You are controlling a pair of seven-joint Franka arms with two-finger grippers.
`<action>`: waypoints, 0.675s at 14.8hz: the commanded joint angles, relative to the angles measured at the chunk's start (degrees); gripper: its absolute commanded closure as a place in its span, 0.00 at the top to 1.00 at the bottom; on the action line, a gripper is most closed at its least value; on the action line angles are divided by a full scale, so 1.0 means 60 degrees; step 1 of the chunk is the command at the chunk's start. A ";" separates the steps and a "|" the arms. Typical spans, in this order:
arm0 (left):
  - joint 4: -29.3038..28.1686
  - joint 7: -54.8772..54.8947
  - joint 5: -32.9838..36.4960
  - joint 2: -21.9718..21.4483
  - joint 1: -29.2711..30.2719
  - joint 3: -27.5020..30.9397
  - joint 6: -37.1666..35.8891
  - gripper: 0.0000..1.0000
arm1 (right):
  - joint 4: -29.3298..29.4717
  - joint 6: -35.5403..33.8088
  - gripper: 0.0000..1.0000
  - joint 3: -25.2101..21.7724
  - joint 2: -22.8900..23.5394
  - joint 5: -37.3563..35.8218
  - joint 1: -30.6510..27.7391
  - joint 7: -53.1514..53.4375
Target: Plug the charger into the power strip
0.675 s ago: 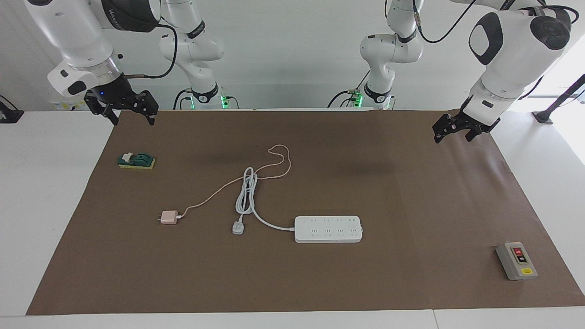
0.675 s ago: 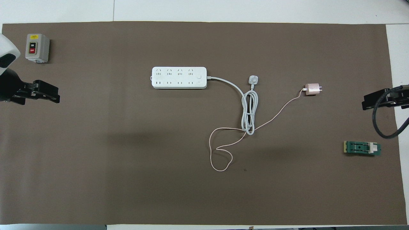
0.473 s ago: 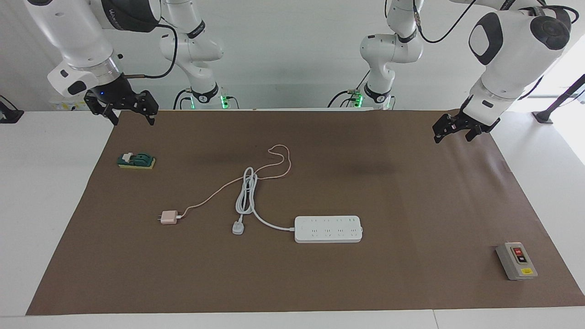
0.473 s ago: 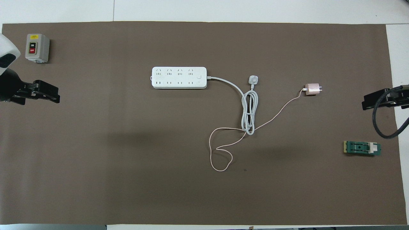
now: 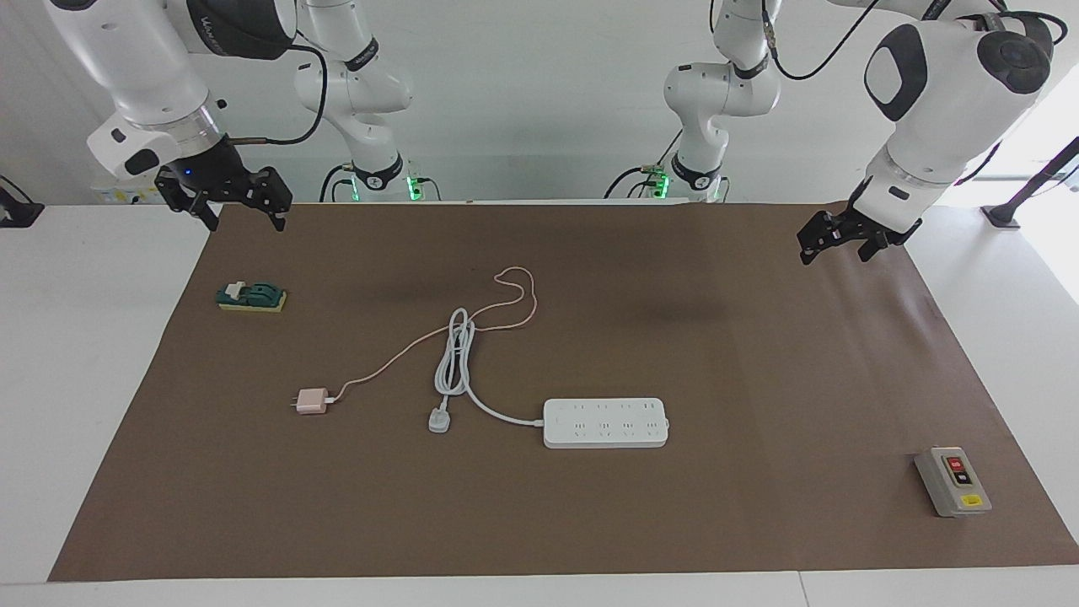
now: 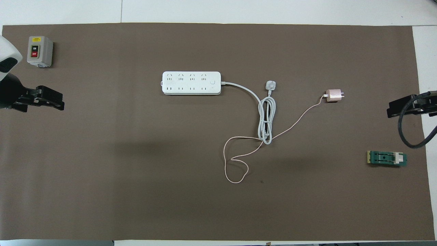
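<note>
A white power strip [image 6: 191, 83] lies flat near the centre of a brown mat [image 6: 136, 191] covering the tabletop [image 6: 273, 10], sockets up, in the overhead view. At about ten o'clock from it stands a grey switch box [image 6: 40, 51], with the left claw [image 6: 51, 102] raised over the mat's edge beside that box, its fingers spread and holding nothing. At three o'clock from the strip lie its white three-pin plug [image 6: 270, 84] and bundled cord [image 6: 266, 119], then the pale pink charger [image 6: 334, 95], unplugged, its thin pink cable [image 6: 235, 164] looping toward six o'clock. A green block [image 6: 386, 159] sits at about five o'clock from the charger. The right claw [image 6: 397, 107], also spread and empty, hangs over the mat's other end.
</note>
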 commanded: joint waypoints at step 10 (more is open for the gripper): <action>-0.0008 0.0039 -0.0100 -0.0050 -0.0075 0.0017 0.0106 1.00 | -0.0450 0.0658 1.00 0.0061 0.0941 0.1350 -0.0984 0.4322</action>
